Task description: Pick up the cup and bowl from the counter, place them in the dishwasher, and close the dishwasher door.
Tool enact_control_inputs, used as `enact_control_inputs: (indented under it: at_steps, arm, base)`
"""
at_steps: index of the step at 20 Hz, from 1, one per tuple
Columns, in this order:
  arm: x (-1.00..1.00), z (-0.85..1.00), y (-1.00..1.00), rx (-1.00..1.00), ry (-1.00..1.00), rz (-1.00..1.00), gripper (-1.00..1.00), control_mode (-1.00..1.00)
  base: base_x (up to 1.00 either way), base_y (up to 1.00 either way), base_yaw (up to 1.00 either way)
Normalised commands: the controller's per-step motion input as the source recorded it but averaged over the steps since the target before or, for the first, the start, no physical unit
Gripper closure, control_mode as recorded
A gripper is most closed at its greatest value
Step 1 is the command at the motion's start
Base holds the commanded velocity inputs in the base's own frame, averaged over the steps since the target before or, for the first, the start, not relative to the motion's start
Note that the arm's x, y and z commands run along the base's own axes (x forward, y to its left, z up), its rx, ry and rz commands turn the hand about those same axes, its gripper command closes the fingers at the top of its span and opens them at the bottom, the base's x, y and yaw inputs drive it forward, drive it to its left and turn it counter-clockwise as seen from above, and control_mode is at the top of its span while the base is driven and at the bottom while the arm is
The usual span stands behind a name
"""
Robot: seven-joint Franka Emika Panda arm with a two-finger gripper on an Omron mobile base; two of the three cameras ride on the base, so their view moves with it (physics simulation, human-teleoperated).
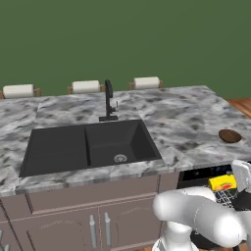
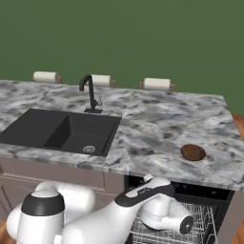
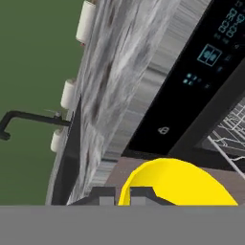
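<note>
— Yellow cup (image 1: 222, 183), where is it?
— Low in front of the open dishwasher (image 2: 190, 219), above the white wire rack (image 1: 227, 197). The gripper (image 3: 123, 194) has its 2 jaws pinching the cup rim.
— And the bowl (image 2: 193, 152)?
— It rests on the marble counter (image 2: 152, 119), right of the sink (image 1: 88, 144).

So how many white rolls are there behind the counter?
3. One roll sits at the far left, a second roll is just left of the black tap, and a third roll is to its right. More could be hidden beyond the counter's far edge.
</note>
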Motion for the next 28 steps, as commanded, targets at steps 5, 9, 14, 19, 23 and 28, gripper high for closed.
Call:
enact_control_inputs:
  at_steps: [5, 9, 14, 19, 23, 28]
  arm:
    - [0.0, -0.46, -0.07, 0.0, 0.07, 0.0, 1.0, -1.0]
    - [0.0, -0.48, -0.01, 0.0, 0.08, 0.0, 1.0, -1.0]
    - [0.01, -0.42, -0.08, 0.0, 0.07, 0.0, 1.0, -1.0]
    - [0.15, -0.44, -0.14, 0.0, 0.08, 0.0, 1.0, -1.0]
    - [0.3, -0.43, -0.2, -0.01, 0.1, 0.0, 1.0, -1.0]
    - [0.36, -0.38, -0.24, 0.0, 0.1, 0.0, 1.0, -1.0]
  base:
    - [0.0, 0.0, 0.0]
    - [0.0, 0.0, 0.0]
    - [0.0, 0.0, 0.0]
    - [0.0, 0.0, 0.0]
    - [0.0, 0.0, 0.0]
    - [0.0, 0.0, 0.0]
